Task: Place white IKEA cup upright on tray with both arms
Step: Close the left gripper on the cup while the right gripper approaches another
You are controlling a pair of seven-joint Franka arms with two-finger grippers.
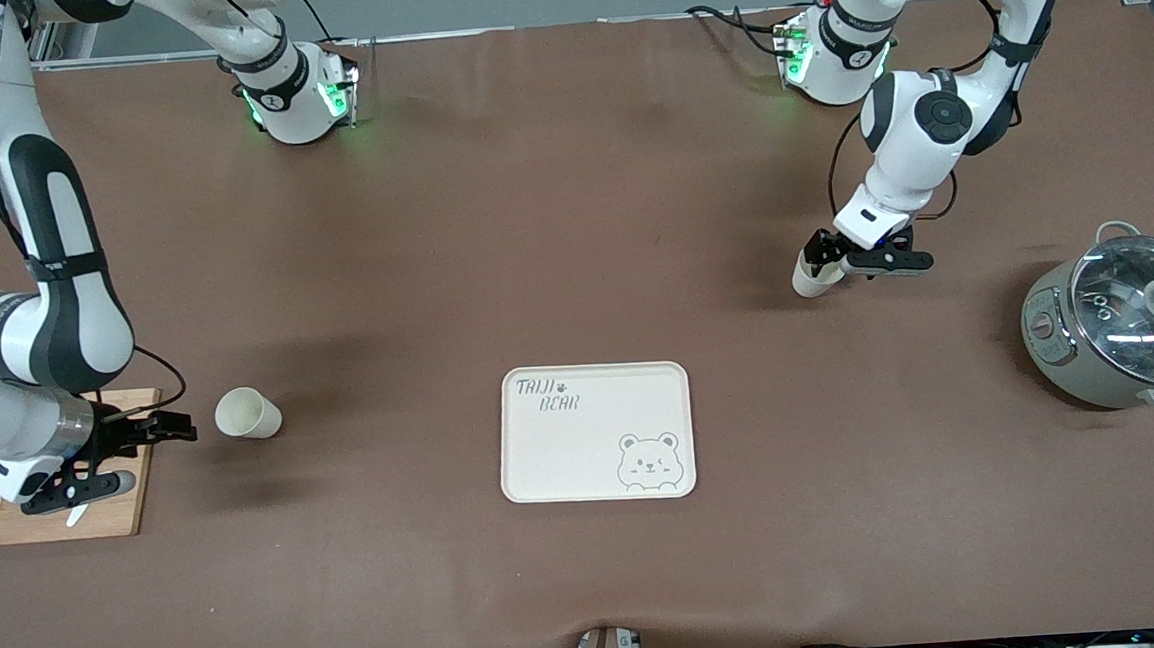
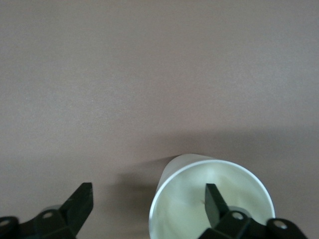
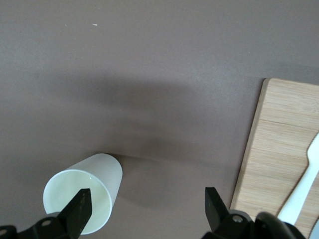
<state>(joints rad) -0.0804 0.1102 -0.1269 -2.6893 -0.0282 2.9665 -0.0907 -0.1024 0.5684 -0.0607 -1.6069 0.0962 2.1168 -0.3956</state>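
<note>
our left gripper (image 1: 831, 266) straddles one cup (image 1: 815, 277) rim, fingers wide, nothing pinched; right gripper (image 1: 159, 452), also wide, sits beside an upright cup (image 1: 248, 413), mouth facing up

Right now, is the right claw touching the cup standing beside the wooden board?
Apart. In the front view, bare table shows between the right gripper and the cup.

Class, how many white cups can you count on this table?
2. One cup stands upright beside the right gripper; the other cup stands at the open left gripper, one finger inside.
</note>
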